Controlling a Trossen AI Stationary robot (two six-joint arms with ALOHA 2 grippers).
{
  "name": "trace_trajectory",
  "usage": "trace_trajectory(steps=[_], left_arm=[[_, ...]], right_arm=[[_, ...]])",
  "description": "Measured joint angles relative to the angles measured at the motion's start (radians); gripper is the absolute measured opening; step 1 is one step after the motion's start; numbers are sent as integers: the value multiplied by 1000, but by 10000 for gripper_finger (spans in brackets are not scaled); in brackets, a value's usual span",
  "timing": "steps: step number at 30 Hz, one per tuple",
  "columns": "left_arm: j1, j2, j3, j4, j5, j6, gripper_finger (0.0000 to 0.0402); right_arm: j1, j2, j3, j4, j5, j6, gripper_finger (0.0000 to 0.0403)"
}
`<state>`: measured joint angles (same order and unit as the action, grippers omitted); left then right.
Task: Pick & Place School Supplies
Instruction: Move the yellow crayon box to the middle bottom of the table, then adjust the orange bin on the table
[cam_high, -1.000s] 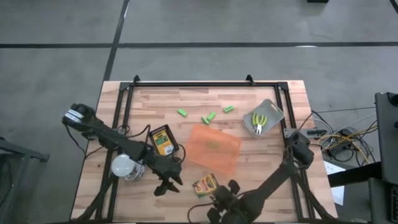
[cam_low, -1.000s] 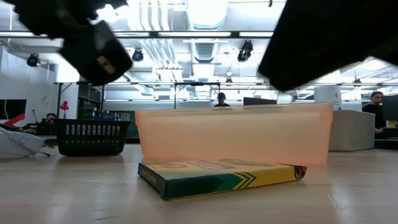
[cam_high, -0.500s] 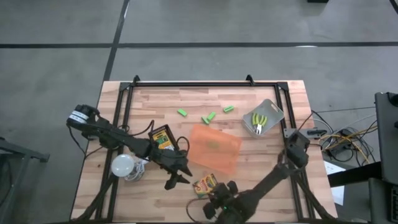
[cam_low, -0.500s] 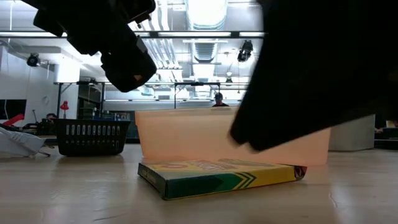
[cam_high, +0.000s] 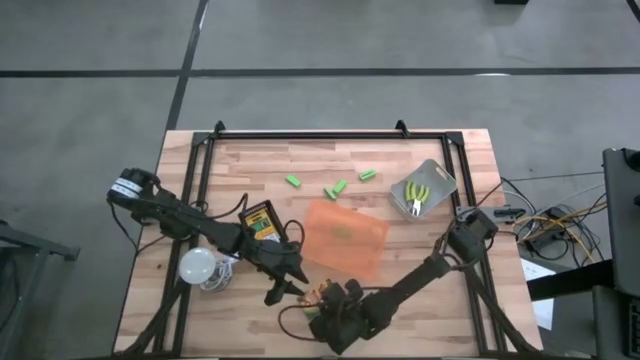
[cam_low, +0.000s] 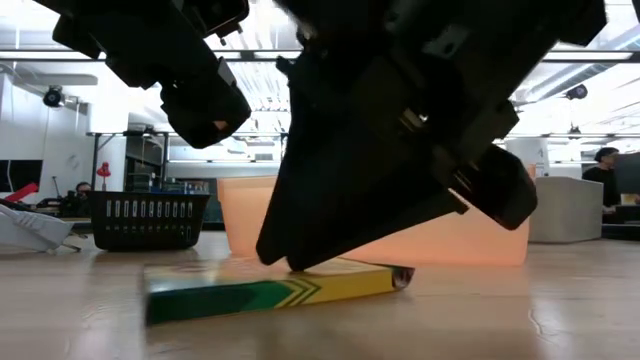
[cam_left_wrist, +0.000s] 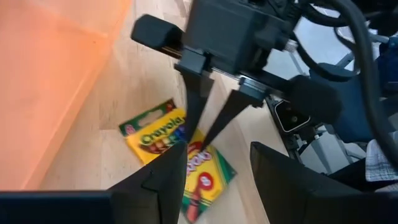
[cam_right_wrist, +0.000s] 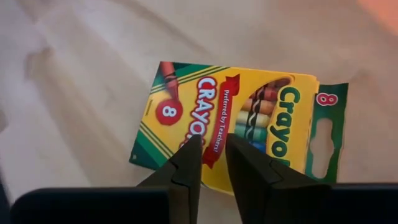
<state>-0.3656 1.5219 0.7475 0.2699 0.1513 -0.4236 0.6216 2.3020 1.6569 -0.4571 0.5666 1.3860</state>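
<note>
A yellow-and-green crayon box (cam_right_wrist: 249, 124) lies flat on the table near the front edge, just in front of the orange tray (cam_high: 343, 235). My right gripper (cam_right_wrist: 212, 149) stands over it, slanting down, fingers slightly open, tips on its printed top. My left gripper (cam_left_wrist: 217, 158) hangs open just left of the box (cam_high: 318, 292), above the table, holding nothing. A black basket stands beside my left arm. Four green blocks (cam_high: 335, 188) lie on the far half of the table. Yellow-handled tools (cam_high: 417, 195) lie in a clear container. My right gripper touches the crayon box's printed top face (cam_left_wrist: 189, 149) with its slightly open fingertips (cam_left_wrist: 200, 134). The fingers come from above, slanting down from the table's right side. The box stays flat on the table.
A white round bulb (cam_high: 198, 265) with its cord lies at the left front, under my left arm. The table's black frame rails (cam_high: 330, 135) run along the far and side edges. The black basket (cam_low: 150, 220) stands on the table, left of the orange tray.
My right gripper has gone toward the table's left edge and down onto the crayon box, which has slid a little toward the table's left. My left gripper moved toward the same box, then kept still, open.
</note>
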Motion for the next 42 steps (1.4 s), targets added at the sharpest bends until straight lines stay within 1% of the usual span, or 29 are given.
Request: trace_trajectory(steps=[7,13,17,19,20,23,25,32,39,42], left_arm=[[0,0,0,-1,0,0,181],[0,0,0,-1,1,0,181],[0,0,0,-2,5,-3,181],[0,0,0,-3,6,-4,181],[0,0,0,-3,8,-3,181],[0,0,0,-2,16,-14,181],[0,0,0,-2,31,-35,181],[0,0,0,-5,153,-74,181],[-1,4,0,10,196,-71,181],[-3,26,0,37,202,-72,181]], right_arm=[[27,1,0,38,-46,-5,72],[56,1,1,58,-52,1,79],[68,1,3,58,-50,0,78],[71,2,3,61,-22,1,74],[75,2,3,68,11,-5,72],[86,-5,3,104,155,-46,68],[90,-24,3,106,211,-57,69],[115,-67,3,98,211,-60,78],[172,-80,3,94,216,61,81],[185,-80,3,93,220,79,76]])
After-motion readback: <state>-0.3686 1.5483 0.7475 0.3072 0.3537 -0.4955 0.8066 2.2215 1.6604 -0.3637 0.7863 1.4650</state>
